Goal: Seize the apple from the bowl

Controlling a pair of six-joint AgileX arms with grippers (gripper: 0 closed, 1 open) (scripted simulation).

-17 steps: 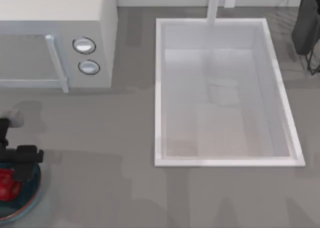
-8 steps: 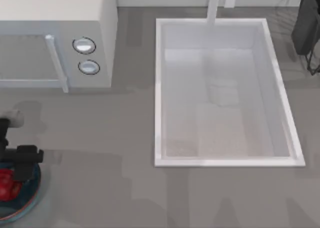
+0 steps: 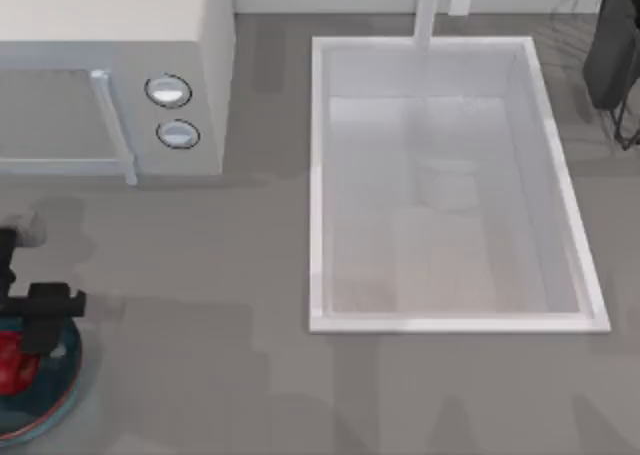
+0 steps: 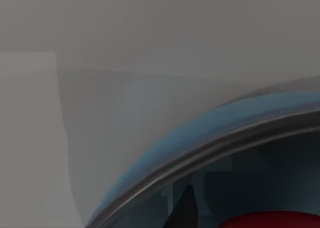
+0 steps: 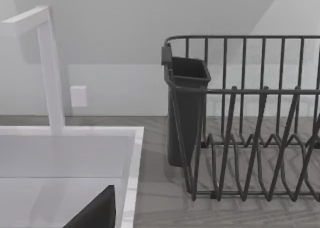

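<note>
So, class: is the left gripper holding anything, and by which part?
Yes, the apple, by its sides: the left gripper has it between its fingers at the bowl.
</note>
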